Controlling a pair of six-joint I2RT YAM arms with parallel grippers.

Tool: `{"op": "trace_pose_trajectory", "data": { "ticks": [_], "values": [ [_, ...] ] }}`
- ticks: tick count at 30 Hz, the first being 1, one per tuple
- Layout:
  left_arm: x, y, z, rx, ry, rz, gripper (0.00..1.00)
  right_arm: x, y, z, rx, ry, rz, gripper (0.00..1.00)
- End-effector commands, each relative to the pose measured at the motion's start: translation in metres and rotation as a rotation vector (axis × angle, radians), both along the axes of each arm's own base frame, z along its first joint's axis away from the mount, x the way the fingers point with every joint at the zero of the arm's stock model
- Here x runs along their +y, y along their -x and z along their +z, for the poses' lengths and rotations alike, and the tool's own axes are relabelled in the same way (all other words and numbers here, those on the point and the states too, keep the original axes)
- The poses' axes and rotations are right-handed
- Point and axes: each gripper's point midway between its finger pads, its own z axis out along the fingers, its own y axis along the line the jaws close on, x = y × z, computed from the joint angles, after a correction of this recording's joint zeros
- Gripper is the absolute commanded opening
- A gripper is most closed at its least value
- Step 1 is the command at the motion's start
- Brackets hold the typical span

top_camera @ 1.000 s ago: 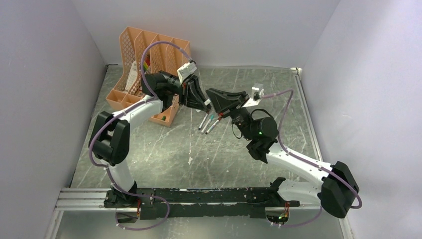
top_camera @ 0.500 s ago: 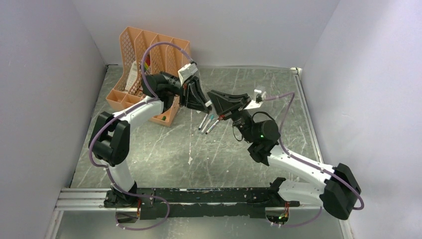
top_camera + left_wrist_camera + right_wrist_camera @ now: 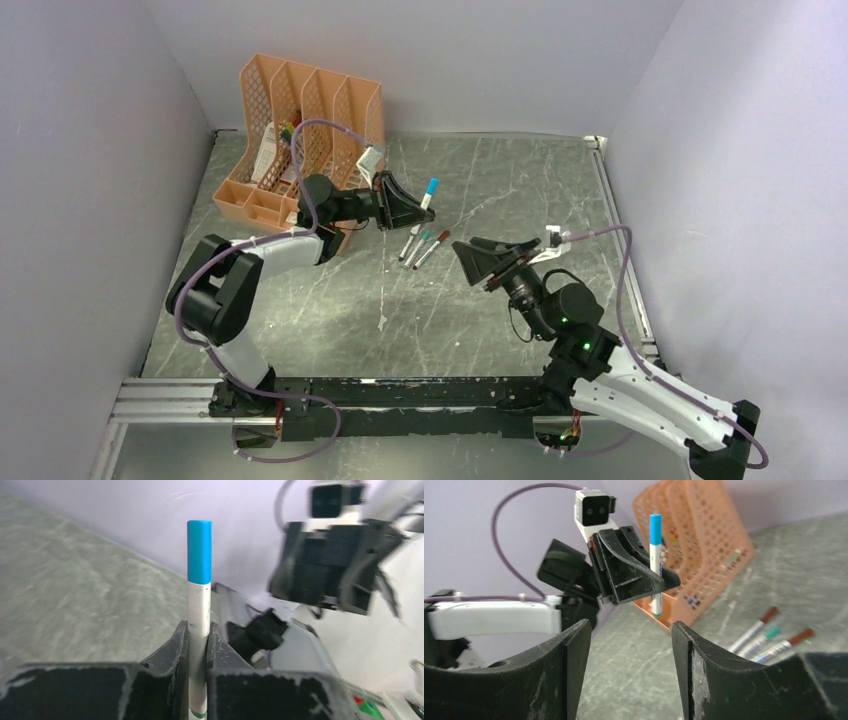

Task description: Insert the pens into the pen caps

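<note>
The left claw (image 3: 199,632) pinches the held pen (image 3: 655,565) low on its white barrel, jaws tight against both sides; the pen is lifted off the tabletop (image 3: 520,180), near the orange file rack (image 3: 310,95). In both wrist views its long axis stands upright; the blue cap (image 3: 655,529) sits on the upper end and points up, while a small teal tip shows below the claw. From the top camera the same pen leans slightly, cap end towards the far right.

The right claw (image 3: 629,627) is spread with nothing between its fingers; it hangs above the tabletop, well apart from the left claw and facing it.

The 3 pens (image 3: 766,636) lie flat on the tabletop between the arms, side by side and nearly parallel; their long axes run diagonally in the top view, capped ends towards the far right. Their caps (image 3: 772,631) are red-brown, teal and red-brown in turn.
</note>
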Motion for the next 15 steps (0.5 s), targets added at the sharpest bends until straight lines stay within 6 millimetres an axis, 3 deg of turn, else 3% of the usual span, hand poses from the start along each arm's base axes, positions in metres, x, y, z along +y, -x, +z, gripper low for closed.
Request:
{"op": "trace_pose_trajectory", "data": {
  "ticks": [1, 3, 5, 12, 15],
  "values": [
    [0.003, -0.050, -0.055, 0.006, -0.248, 0.325, 0.07, -0.034, -0.007, -0.051, 0.164, 0.166, -0.152, 0.60],
    [0.004, -0.059, -0.086, -0.032, -0.432, 0.443, 0.07, -0.043, -0.004, -0.067, 0.214, 0.187, -0.173, 0.59],
    [0.007, -0.066, -0.104, -0.053, -0.541, 0.520, 0.08, -0.051, -0.001, -0.080, 0.251, 0.196, -0.192, 0.59],
    [0.018, -0.076, -0.152, -0.118, -0.828, 0.615, 0.11, -0.055, 0.000, -0.104, 0.300, 0.223, -0.208, 0.58],
    [0.008, -0.072, -0.162, -0.116, -0.858, 0.591, 0.12, -0.052, -0.002, -0.112, 0.320, 0.263, -0.209, 0.57]
  ]
}}
